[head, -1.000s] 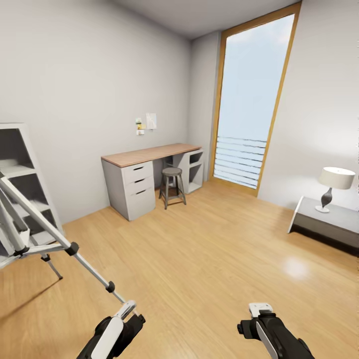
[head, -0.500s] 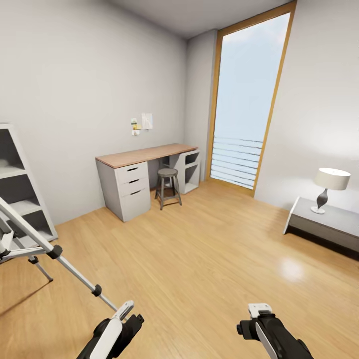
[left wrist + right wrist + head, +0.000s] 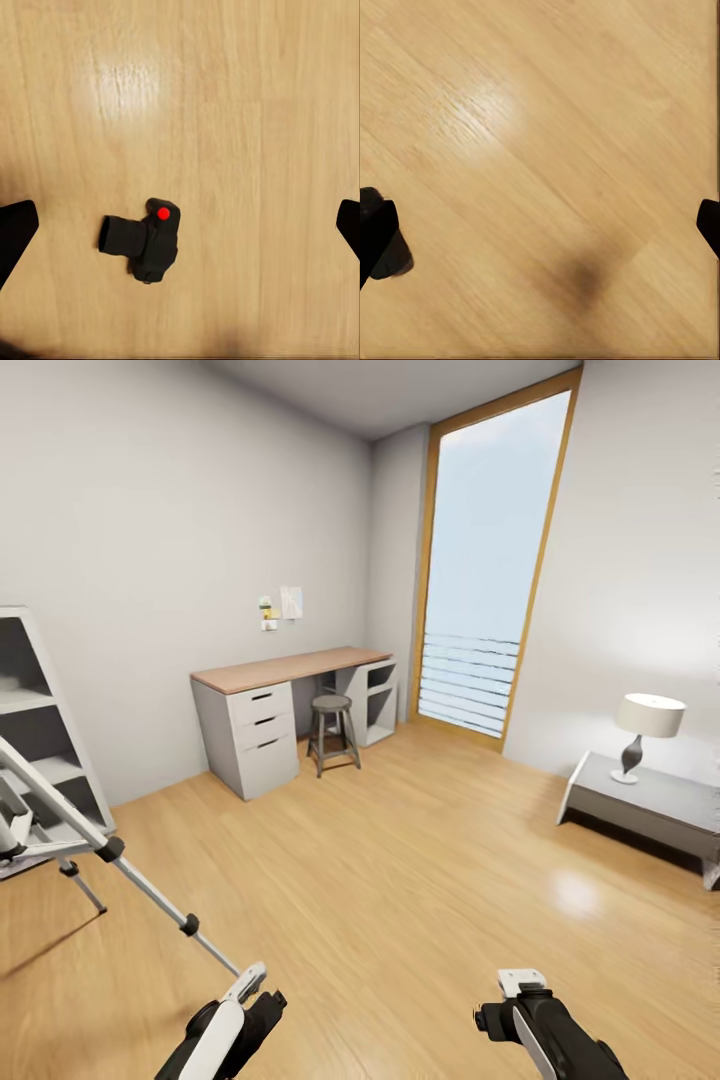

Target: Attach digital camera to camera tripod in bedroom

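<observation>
Head view: bedroom floor (image 3: 420,860) is light wood planks, grey walls, tall window (image 3: 490,560), desk (image 3: 290,705) with stool (image 3: 332,730) on the far wall. Both arms held low, left pincer (image 3: 250,985) and right pincer (image 3: 522,982) pointing down at the floor. Camera tripod (image 3: 90,850) stands at left beside the white shelves (image 3: 40,730). Left wrist view adds the digital camera (image 3: 146,241) lying on the floor between wide-apart fingertips (image 3: 15,232); right pincer likewise spread, empty, over bare planks.
</observation>
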Controlling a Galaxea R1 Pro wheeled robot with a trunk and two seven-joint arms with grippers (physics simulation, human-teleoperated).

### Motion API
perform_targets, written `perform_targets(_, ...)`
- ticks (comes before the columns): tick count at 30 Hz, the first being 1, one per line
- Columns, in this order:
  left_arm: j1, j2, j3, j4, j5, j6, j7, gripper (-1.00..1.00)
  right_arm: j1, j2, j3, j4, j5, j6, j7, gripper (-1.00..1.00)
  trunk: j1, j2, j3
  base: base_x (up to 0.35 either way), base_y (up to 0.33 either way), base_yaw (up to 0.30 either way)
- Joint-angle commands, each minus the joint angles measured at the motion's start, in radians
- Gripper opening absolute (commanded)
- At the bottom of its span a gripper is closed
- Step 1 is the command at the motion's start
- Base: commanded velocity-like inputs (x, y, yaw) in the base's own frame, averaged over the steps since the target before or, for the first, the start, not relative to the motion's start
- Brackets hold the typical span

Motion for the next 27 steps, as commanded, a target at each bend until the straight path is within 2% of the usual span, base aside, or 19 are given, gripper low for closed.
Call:
perform_targets(1, 0.0, 0.0, -0.002, -0.002, 0.008, 0.001, 0.009, 1.0, 0.0, -0.001, 0.001, -0.001, 0.001, 0.005, 0.0, 1.0, -0.001, -0.001, -0.001, -0.259, -0.201, 0.0)
perform_targets(7, 0.0, -0.001, -0.003, 0.0, 0.007, 0.001, 0.006, 1.0, 0.0, -0.001, -0.001, -0.002, 0.001, 0.006, 0.001, 1.0, -0.001, -0.001, -0.001, -0.188, -0.166, 0.0)
perform_targets(16, -0.018, -0.016, -0.008, 0.015, 0.006, 0.0, 0.004, 1.0, -0.006, 0.001, -0.004, -0.007, 0.001, 0.011, 0.001, 1.0, -0.001, -0.001, -0.001, -0.037, -0.035, 0.0)
perform_targets(20, -0.076, -0.024, -0.014, 0.049, 0.001, 0.007, 0.003, 1.0, -0.008, 0.001, -0.005, -0.045, 0.0, 0.013, 0.001, 1.0, -0.001, -0.001, -0.001, -0.01, -0.009, 0.0)
perform_targets(23, -0.137, -0.027, -0.038, 0.108, 0.0, 0.01, 0.003, 1.0, -0.008, 0.001, -0.005, -0.101, -0.002, 0.02, 0.002, 1.0, -0.001, -0.001, -0.001, -0.005, -0.004, 0.0)
perform_targets(27, -0.187, -0.032, -0.061, 0.163, 0.008, 0.005, 0.007, 1.0, -0.007, 0.004, -0.004, -0.197, -0.003, 0.084, 0.003, 1.0, -0.001, -0.001, -0.001, -0.002, -0.002, 0.0)
